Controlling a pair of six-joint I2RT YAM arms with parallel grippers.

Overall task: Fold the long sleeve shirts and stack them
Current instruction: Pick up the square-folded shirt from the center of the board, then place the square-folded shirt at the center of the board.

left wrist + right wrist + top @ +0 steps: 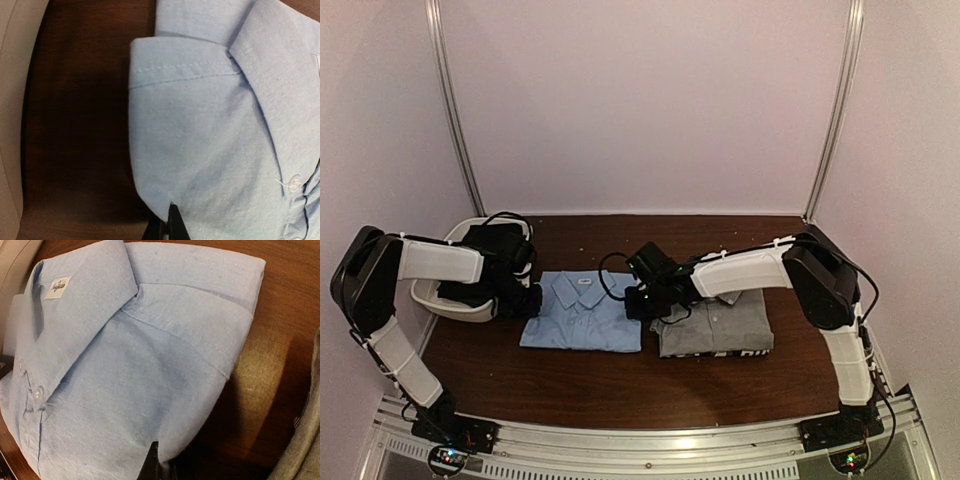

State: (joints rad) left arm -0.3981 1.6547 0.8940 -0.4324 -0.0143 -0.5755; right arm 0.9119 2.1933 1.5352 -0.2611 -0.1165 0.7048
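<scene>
The light blue shirt (582,312) lies folded, collar up, on the brown table left of centre. My left gripper (528,300) is at its left edge. In the left wrist view the left gripper (167,222) is shut, with a fold of the blue shirt (200,150) pinched at its tips. My right gripper (638,303) is at the shirt's right edge. In the right wrist view the right gripper (162,467) is closed on the rim of the blue cloth (125,365). The grey shirt (715,325) lies folded just to the right, partly under the right arm.
A white basket (440,295) stands at the table's left edge behind the left gripper, and its wall (10,100) fills the left of the left wrist view. A narrow strip of bare wood (270,365) separates the two shirts. White walls close in the back and sides.
</scene>
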